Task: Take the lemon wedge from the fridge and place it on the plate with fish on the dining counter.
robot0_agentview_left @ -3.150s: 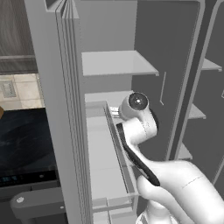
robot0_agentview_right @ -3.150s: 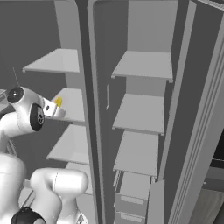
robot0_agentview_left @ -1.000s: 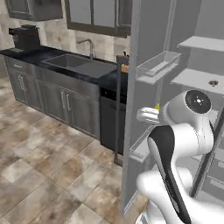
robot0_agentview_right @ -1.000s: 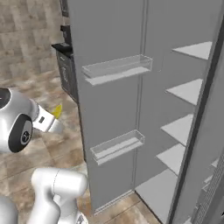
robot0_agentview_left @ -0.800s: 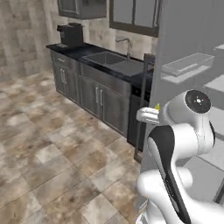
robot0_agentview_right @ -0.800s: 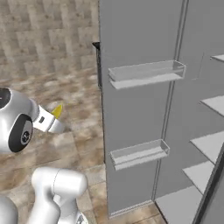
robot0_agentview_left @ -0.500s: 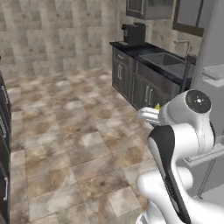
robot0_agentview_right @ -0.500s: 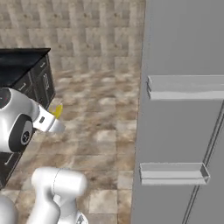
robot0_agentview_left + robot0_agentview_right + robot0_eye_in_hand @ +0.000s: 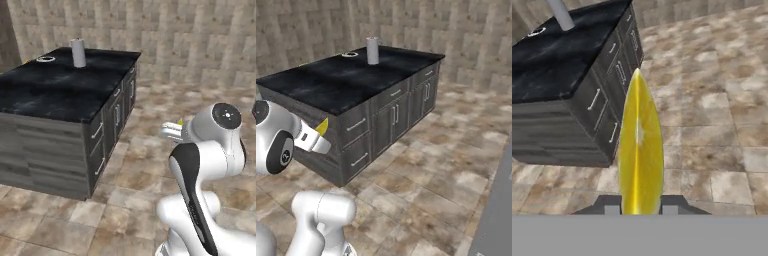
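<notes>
Lemon wedge [image 9: 641, 150] clamped in gripper [image 9: 641, 206] jaws, dining counter [image 9: 557, 60] ahead, plate with fish [image 9: 45, 59] at far corner

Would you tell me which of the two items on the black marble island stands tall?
The grey upright cylinder, beside the far edge; the small pale round plate nearby lies flat.

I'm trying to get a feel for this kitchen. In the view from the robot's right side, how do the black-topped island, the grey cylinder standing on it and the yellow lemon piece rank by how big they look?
Largest to smallest, as they look in the right base view:
1. The dining counter, by far.
2. The grey cylinder.
3. The lemon wedge, pinched in the gripper.

The wedge sits much nearer the camera, so it is really smaller still.
</notes>
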